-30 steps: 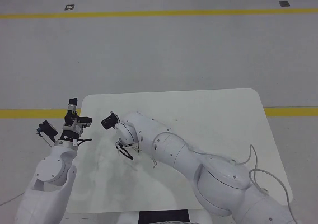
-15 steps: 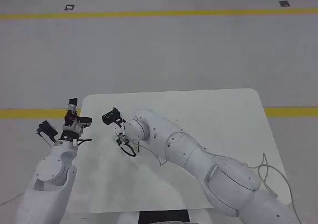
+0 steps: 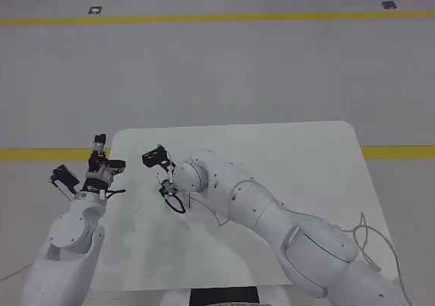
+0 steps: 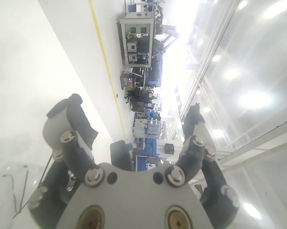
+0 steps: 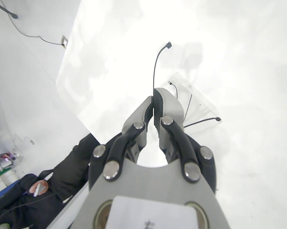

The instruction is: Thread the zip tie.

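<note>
Both arms are wearing glossy white, rounded shells. The thick white right arm point(image 3: 256, 206) is trailing a thin white cable point(image 3: 363, 226), and the slimmer white left arm point(image 3: 72, 233) is ending in a black wrist. The left gripper point(image 4: 132, 104) and right gripper point(image 5: 153, 97) are each showing a matte grey plate, black linkage bars, round silver screws point(image 5: 139, 125), black ribbed pads point(image 5: 157, 106) and brass-coloured recessed bolts point(image 4: 92, 216). A white label point(image 5: 149, 212) is marking the right plate.

Open room lies over the far and near-left parts of the tabletop point(image 3: 309, 145). The right arm point(image 3: 240, 199) crosses the near-right and middle parts, a zip tie point(image 5: 156, 65) jutting from the right end effector point(image 5: 153, 98) and a bag point(image 5: 198, 103) just beside it. The left end effector point(image 4: 134, 102) hangs at the left edge.
</note>
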Action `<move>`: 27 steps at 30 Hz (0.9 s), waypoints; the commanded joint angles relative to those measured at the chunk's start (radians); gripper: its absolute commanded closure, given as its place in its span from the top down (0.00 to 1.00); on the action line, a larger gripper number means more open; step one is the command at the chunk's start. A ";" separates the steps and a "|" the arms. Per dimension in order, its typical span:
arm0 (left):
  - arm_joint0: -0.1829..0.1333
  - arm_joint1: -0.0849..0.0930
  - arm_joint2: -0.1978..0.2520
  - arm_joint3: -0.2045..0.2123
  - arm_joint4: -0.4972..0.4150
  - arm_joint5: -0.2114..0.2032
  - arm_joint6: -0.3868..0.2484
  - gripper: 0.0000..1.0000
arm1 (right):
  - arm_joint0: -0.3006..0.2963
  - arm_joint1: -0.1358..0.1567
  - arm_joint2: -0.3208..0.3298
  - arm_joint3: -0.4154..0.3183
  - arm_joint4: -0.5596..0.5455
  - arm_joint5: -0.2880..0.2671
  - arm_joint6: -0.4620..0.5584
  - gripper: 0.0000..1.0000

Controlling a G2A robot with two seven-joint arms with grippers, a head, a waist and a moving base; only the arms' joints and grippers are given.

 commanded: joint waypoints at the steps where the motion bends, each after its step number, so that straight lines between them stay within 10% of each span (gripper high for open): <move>1: 0.000 0.000 0.000 0.000 0.000 0.000 0.000 1.00 | -0.013 0.011 0.033 -0.002 0.024 -0.009 -0.023 0.00; 10: 0.000 0.000 0.000 0.000 0.000 0.000 0.000 1.00 | -0.115 0.092 0.237 -0.086 0.140 -0.076 -0.125 0.00; 18: 0.000 0.000 0.000 0.000 0.000 0.000 0.000 1.00 | -0.292 0.167 0.408 -0.308 0.162 -0.068 -0.216 0.00; 27: 0.000 0.000 0.000 0.000 0.000 0.000 0.000 1.00 | -0.353 0.185 0.443 -0.397 0.194 -0.090 -0.192 0.00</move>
